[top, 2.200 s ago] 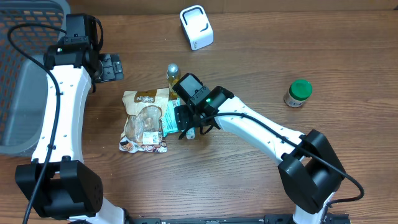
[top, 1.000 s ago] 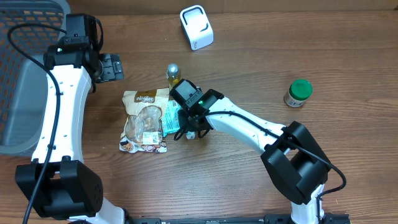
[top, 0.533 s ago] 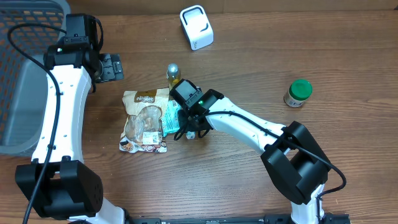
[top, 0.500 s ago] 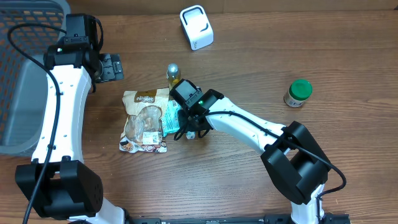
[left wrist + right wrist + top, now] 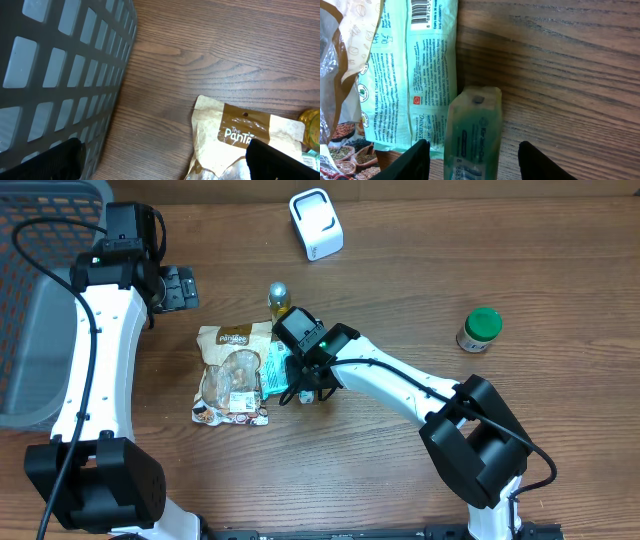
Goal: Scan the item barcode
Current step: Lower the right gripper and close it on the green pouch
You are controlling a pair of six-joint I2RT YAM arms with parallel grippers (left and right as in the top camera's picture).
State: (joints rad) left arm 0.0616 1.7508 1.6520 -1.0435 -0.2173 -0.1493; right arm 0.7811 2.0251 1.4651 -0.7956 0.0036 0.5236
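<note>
A translucent green tube pack (image 5: pixel 472 125) lies on the wood, with a barcode label at its near end. My right gripper (image 5: pixel 474 161) stands astride it, open, with a gap between each finger and the tube. Beside it lies a mint-green flat pack (image 5: pixel 415 75) with its own barcode at the top edge. From overhead, the right gripper (image 5: pixel 303 388) hovers by the flat pack (image 5: pixel 275 365) and a snack bag (image 5: pixel 232 375). The white scanner (image 5: pixel 316 224) stands at the back. My left gripper (image 5: pixel 180 287) is open and holds nothing, high at the left.
A grey mesh basket (image 5: pixel 35 300) fills the left edge and shows close in the left wrist view as the basket (image 5: pixel 60 65). A yellow bottle with a silver cap (image 5: pixel 279 298) stands behind the packs. A green-lidded jar (image 5: pixel 480 330) sits at the right.
Since the earliest frame my right gripper has shifted slightly left over the packs and its elbow has swung inward. Over the last second nothing has visibly moved.
</note>
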